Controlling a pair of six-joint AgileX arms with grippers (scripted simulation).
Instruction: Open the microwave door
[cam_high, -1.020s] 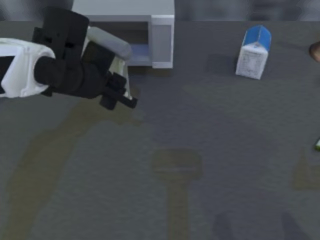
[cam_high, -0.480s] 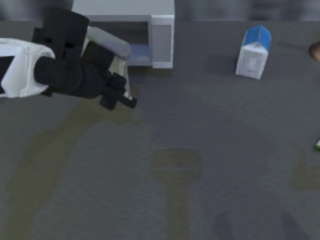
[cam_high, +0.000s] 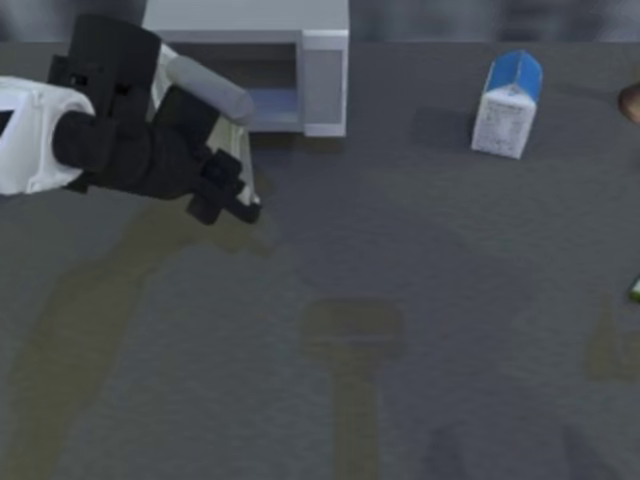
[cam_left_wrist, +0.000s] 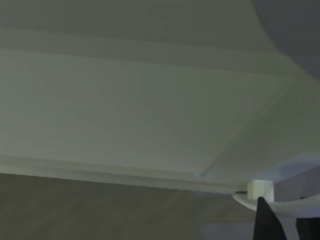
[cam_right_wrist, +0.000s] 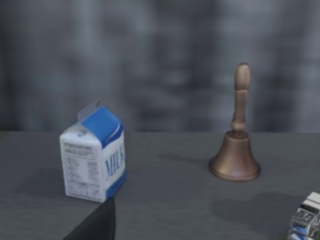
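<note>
Top view: the light grey boxy microwave (cam_high: 300, 40) stands at the far edge of the dark grey table (cam_high: 420, 330), left of centre, its plain grey control panel strip (cam_high: 324, 85) facing the near side. The microwave door (cam_high: 205, 88), a white-framed panel with a translucent grey window, stands swung out from the cabinet, leaving the cavity (cam_high: 270, 95) exposed. Its long axis runs from the hinge side at the cabinet's left down toward the near side, ending at the left gripper (cam_high: 238, 203).

The left gripper, black and two-fingered, lies just in front of and to the left of the cabinet, at the free edge of the door; the door panel rises directly behind it and beside the black wrist. Whether its fingers are parted or closed cannot be told from these views.

Left wrist view: the pale inner face of the door (cam_left_wrist: 140, 110) fills the frame at close range, with one dark fingertip (cam_left_wrist: 267, 222) just beside a small white block (cam_left_wrist: 260, 189) at the panel's rim.

The right gripper is out of the top view. Right wrist view: a blue-and-white milk carton (cam_right_wrist: 94, 154) stands upright, well apart from the left gripper, and a bronze hand bell (cam_right_wrist: 236, 145) stands beside it.
</note>
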